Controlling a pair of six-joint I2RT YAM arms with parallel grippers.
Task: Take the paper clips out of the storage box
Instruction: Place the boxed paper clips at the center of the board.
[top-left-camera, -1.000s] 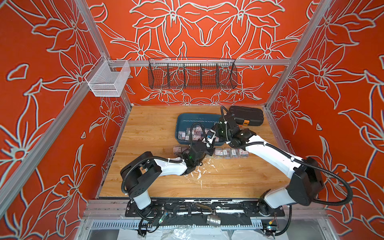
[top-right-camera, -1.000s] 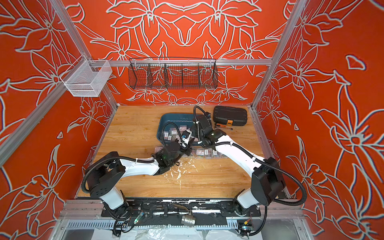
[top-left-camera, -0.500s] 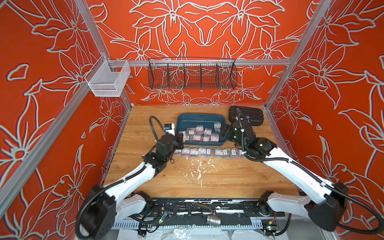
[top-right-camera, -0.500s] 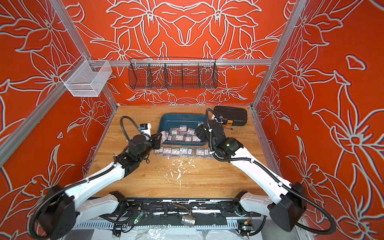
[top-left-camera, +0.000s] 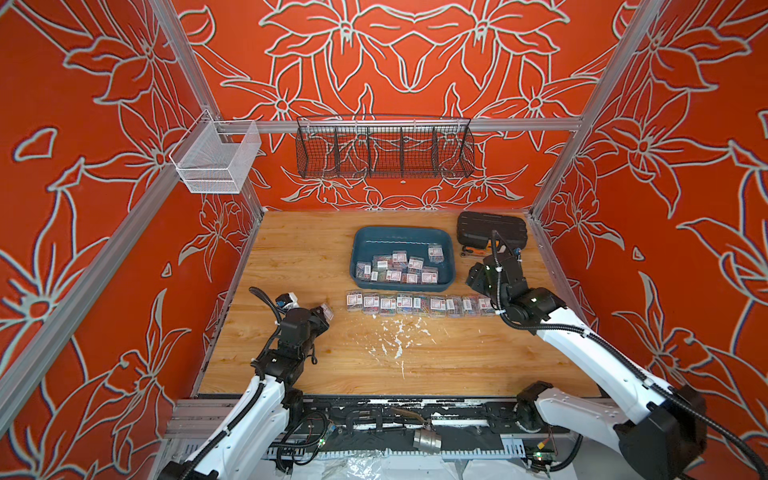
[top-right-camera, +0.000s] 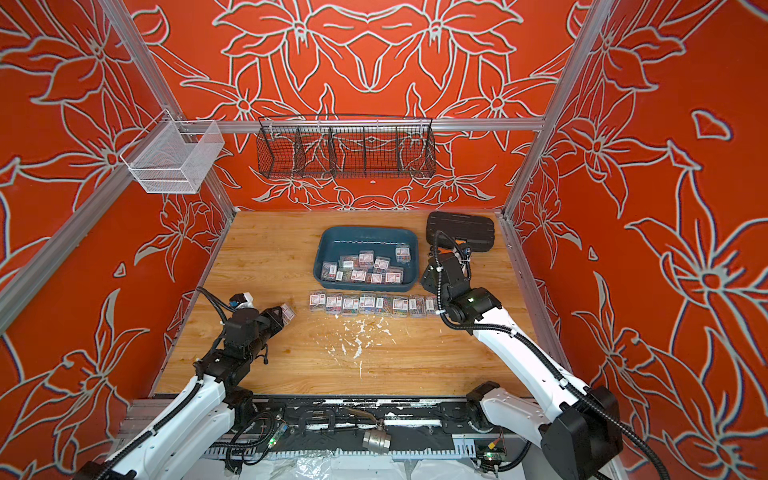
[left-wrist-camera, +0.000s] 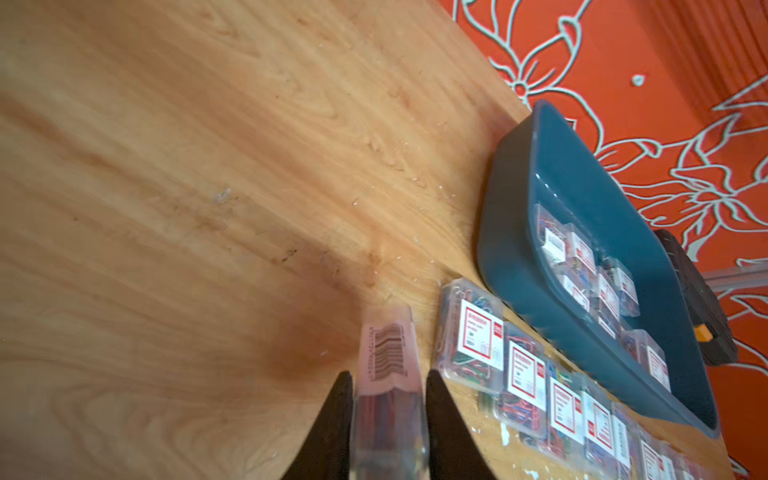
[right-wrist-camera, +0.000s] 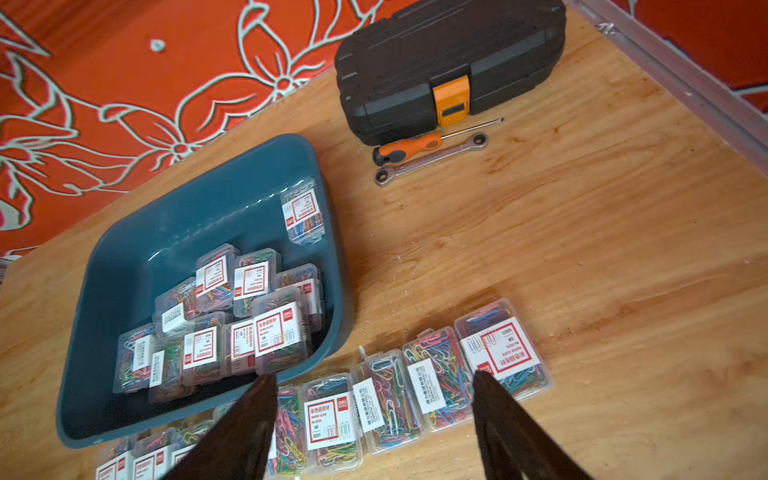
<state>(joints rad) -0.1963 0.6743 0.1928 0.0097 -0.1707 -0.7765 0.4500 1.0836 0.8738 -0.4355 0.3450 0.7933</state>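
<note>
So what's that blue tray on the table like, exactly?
The storage box is a shallow, dark teal tray of smooth, glossy-looking plastic, rectangular with rounded corners and a rolled rim. It sits flat and open-topped on the wooden table, towards the back. Roughly a dozen small clear paper clip boxes lie jumbled against its near wall, and the far part of its floor is bare. A lone box lies apart by a side wall.
</note>
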